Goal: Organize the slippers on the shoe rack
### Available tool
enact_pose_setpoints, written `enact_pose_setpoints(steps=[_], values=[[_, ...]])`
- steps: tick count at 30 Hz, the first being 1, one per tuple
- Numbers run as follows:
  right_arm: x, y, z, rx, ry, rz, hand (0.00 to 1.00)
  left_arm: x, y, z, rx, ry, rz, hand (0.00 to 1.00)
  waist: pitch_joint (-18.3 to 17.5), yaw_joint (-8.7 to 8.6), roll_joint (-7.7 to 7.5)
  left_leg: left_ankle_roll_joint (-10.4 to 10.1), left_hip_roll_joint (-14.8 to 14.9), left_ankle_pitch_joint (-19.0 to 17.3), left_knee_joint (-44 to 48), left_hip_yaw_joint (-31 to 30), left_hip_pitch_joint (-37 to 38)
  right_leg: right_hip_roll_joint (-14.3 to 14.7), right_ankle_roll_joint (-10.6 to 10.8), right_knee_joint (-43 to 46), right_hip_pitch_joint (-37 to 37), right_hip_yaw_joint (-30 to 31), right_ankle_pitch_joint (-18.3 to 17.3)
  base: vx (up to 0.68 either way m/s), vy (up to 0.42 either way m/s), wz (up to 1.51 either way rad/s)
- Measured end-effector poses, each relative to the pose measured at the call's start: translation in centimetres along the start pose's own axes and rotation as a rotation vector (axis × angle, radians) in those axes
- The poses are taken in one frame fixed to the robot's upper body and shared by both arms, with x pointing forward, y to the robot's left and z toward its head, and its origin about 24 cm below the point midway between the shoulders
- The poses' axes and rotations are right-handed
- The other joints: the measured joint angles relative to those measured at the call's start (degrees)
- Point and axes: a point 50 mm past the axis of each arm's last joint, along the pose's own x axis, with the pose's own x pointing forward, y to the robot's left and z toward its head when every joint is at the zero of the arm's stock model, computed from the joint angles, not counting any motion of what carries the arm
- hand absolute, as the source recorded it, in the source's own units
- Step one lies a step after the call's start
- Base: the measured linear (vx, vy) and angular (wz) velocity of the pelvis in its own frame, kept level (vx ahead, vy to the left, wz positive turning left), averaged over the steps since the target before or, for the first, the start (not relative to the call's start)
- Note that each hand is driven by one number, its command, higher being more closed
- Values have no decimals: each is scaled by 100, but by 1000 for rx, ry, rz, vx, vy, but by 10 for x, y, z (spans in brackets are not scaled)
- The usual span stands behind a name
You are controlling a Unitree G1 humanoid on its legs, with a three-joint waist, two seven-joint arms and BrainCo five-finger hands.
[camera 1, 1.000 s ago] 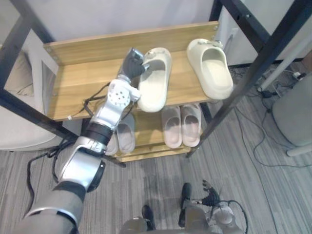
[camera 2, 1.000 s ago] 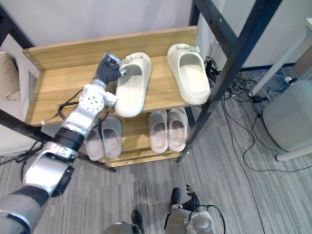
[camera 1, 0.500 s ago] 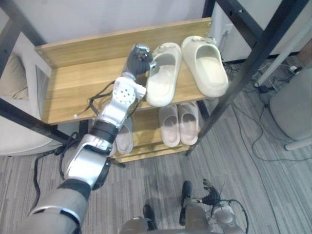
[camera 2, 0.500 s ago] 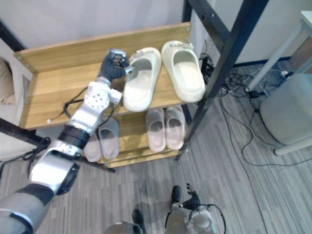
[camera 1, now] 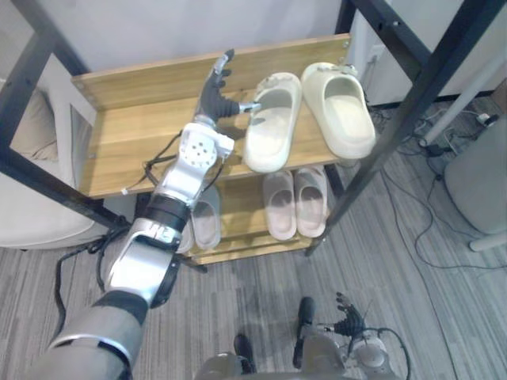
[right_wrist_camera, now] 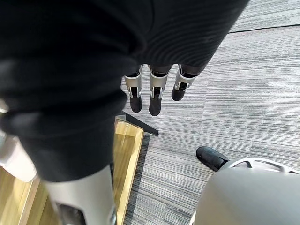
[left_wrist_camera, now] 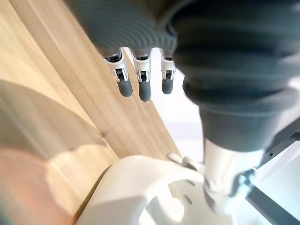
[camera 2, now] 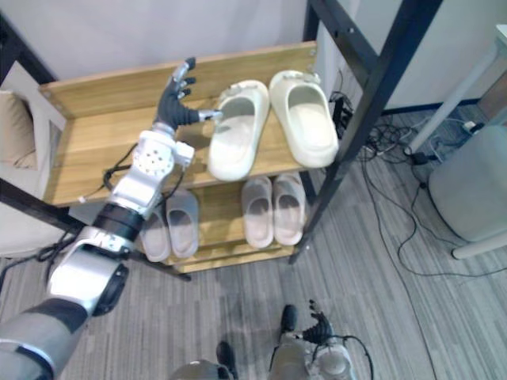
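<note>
Two cream slippers lie side by side on the wooden top shelf (camera 1: pixel 135 134) of the rack: the left one (camera 1: pixel 272 123) angled, the right one (camera 1: pixel 341 111) straight. My left hand (camera 1: pixel 212 95) is open beside the left slipper, fingers stretched up toward the shelf's back. Its thumb reaches to the slipper's strap; whether it touches I cannot tell. In the left wrist view the straight fingers (left_wrist_camera: pixel 139 84) hang over the wood above that slipper (left_wrist_camera: pixel 140 192). My right hand (camera 1: pixel 348 323) hangs low by the floor, its fingers (right_wrist_camera: pixel 153 91) straight.
On the lower shelf sit a pink pair (camera 1: pixel 295 202) and a grey pair (camera 1: pixel 202 222). A black frame post (camera 1: pixel 404 111) slants past the rack's right end. A grey seat (camera 1: pixel 479 178) stands at the right, a cushion (camera 1: pixel 32 214) at the left.
My left hand has uncurled and let go of the left cream slipper. That slipper has moved right and now lies close beside the other one.
</note>
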Motion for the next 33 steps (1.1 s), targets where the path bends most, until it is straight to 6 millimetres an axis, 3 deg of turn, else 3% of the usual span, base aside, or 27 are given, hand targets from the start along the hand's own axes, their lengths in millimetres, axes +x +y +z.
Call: enact_pose_setpoints(steps=[4, 8, 17, 24, 27, 33], values=[[0, -1, -3, -6, 14, 2, 0, -3, 5, 11, -69, -51, 27, 0, 0, 17, 0, 12, -21, 8, 0, -75, 30, -25, 5, 0, 76, -72, -4, 4, 22, 10], [0, -1, -8, -13, 32, 5, 0, -13, 8, 6, -141, -60, 58, 0, -1, 44, 0, 20, -27, 15, -2, -120, 48, -36, 19, 0, 117, -116, -14, 2, 9, 7], [-2, -1, -21, -33, 96, 16, 0, -47, -4, -34, -318, 75, 56, 0, -2, 67, 0, 10, -22, 32, -59, -239, 224, -23, 14, -5, 342, -240, -74, 5, 1, 5], [-2, -1, -24, -35, 109, 18, 0, -59, -29, -41, -400, 120, -14, 0, -11, 64, -6, -12, -9, 123, -231, -374, 316, -4, 9, -5, 433, -397, -133, 23, -7, 10], [-3, 0, -25, -36, 118, 18, 0, -66, -49, -41, -441, 144, -68, 0, -13, 67, -11, -16, -9, 127, -296, -392, 417, -2, 30, -9, 513, -444, -156, 33, 11, 3], [-2, 1, -29, -37, 139, 24, 0, -73, -76, -32, -472, 130, -166, 0, -45, 67, -78, -13, -21, 132, -381, -403, 516, -7, 65, -37, 586, -464, -190, 11, 7, 0]])
